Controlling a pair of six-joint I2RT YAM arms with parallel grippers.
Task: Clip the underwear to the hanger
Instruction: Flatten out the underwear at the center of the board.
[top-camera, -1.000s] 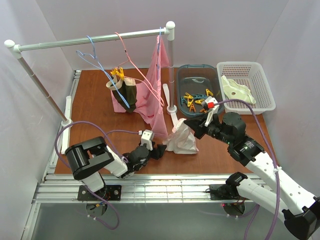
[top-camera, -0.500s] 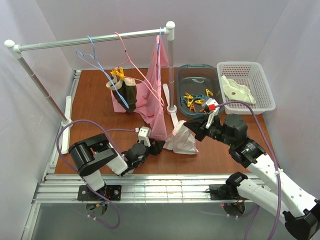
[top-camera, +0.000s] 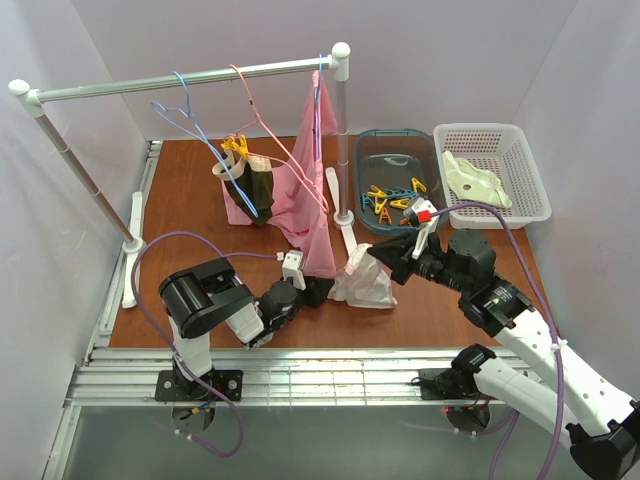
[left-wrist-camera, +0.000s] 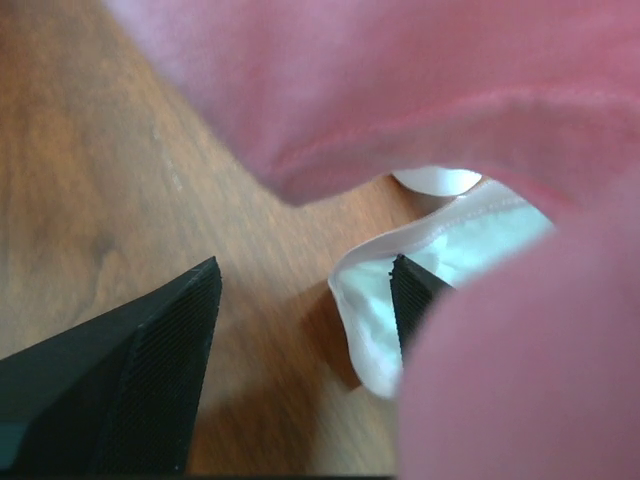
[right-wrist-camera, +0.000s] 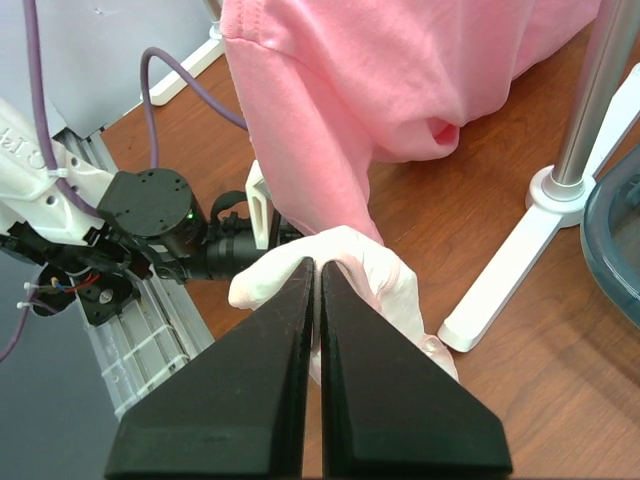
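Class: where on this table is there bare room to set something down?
Bare wood of the table lies at the left, between the rack's foot and the hanging dark underwear. A thin strip runs along the near edge, before the pale underwear. Crowded: the middle, where pink shirt, left claw, right claw and pale underwear meet; back right, tub and basket.

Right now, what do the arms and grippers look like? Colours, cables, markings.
The left arm and right arm have white links, black joint housings and purple cables. The left gripper and right gripper have black wedge fingers; the left's pads are ribbed. A red tab marks the right wrist.
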